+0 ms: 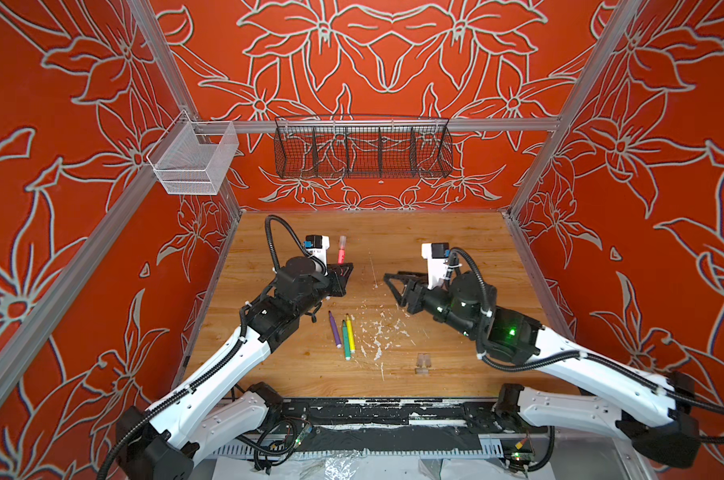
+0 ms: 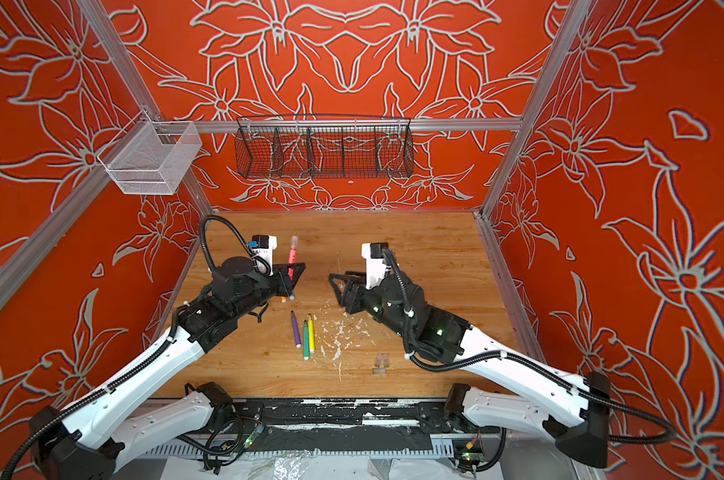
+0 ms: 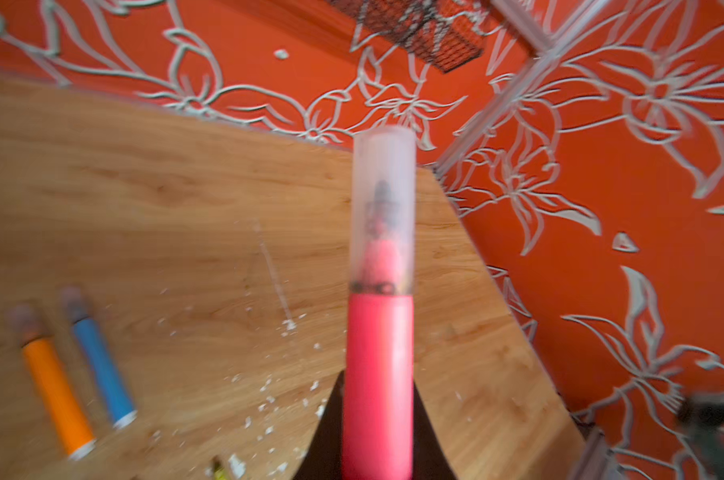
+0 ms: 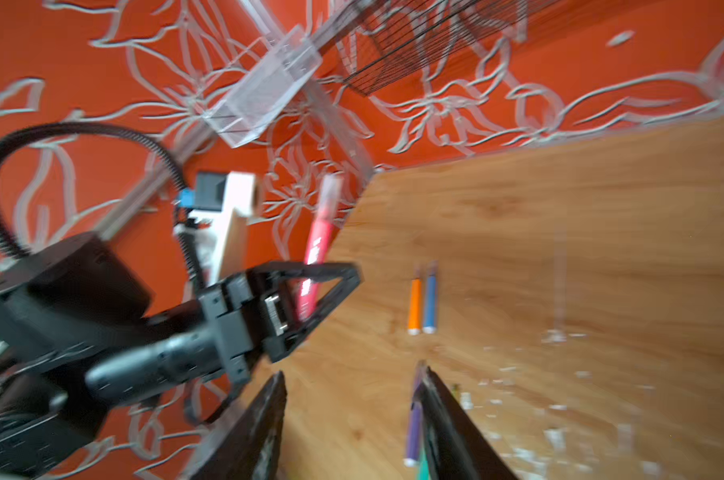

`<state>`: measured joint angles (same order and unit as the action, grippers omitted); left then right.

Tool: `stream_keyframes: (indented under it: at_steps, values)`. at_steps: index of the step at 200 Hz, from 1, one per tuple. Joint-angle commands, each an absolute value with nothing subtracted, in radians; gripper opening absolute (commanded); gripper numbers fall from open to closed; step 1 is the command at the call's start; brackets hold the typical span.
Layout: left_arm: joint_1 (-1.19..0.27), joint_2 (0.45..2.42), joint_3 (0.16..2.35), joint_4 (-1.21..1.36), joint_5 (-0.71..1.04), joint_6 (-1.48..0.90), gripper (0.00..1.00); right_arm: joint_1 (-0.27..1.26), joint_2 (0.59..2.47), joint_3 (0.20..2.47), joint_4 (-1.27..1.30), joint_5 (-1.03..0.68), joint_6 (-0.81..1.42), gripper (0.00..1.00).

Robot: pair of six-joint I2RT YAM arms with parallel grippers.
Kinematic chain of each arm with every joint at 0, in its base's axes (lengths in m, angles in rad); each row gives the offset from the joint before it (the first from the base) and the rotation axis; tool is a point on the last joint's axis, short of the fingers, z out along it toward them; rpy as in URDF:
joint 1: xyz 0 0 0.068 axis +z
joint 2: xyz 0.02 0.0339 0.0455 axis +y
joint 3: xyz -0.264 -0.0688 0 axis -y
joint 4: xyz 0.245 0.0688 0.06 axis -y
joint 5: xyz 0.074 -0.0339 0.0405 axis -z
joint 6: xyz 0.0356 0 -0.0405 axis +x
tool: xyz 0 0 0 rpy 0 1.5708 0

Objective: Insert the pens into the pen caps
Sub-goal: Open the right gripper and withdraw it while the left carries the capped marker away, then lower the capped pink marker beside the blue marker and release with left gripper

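Six marker pens are in view. The left jaws, on the left arm (image 1: 227,357), are clamped on the lower barrel of the pink-red marker pen (image 1: 341,254). This pen is held off the wooden desk (image 1: 456,232) with its far end raised. A clear plastic cap (image 3: 383,199) covers its tip and is seated down to the barrel.

The right jaws, on the right arm (image 1: 580,365), stand apart with nothing between them. Their tips face the left jaws across a gap.

The orange marker pen (image 3: 57,395) and the blue marker pen (image 3: 102,374) lie side by side on the desk beneath the left jaws. They are both capped.

The purple marker pen (image 1: 335,329), green marker pen (image 1: 346,340) and yellow marker pen (image 1: 350,333) lie close together near mid-desk. Their bare pointed tips face the back wall.

A cluster of loose clear plastic caps (image 1: 422,361) lies to the right of these three pens, nearer the front edge and not touching them. White flecks of debris (image 1: 377,332) are scattered between the pens and the caps.
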<state>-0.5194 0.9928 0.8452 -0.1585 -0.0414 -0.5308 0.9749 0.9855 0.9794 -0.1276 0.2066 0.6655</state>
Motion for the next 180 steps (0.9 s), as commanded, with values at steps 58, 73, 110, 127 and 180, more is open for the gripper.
stream_keyframes:
  at_steps: [58,73,110,127,180]
  values:
    - [-0.518,1.263,0.843,-0.405,-0.336,-0.787,0.00,0.672,1.048,0.882,-0.399,0.344,0.505,0.57]
    - [-0.518,1.337,0.875,-0.412,-0.334,-0.788,0.00,0.611,1.061,0.859,-0.403,0.356,0.505,0.56]
    - [-0.518,1.512,0.984,-0.446,-0.361,-0.769,0.00,0.510,1.037,0.748,-0.351,0.491,0.483,0.58]
    - [-0.513,1.596,1.034,-0.451,-0.371,-0.755,0.00,0.461,1.039,0.709,-0.321,0.524,0.481,0.59]
    - [-0.466,1.805,1.180,-0.501,-0.377,-0.755,0.00,0.419,1.092,0.602,-0.195,0.656,0.495,0.58]
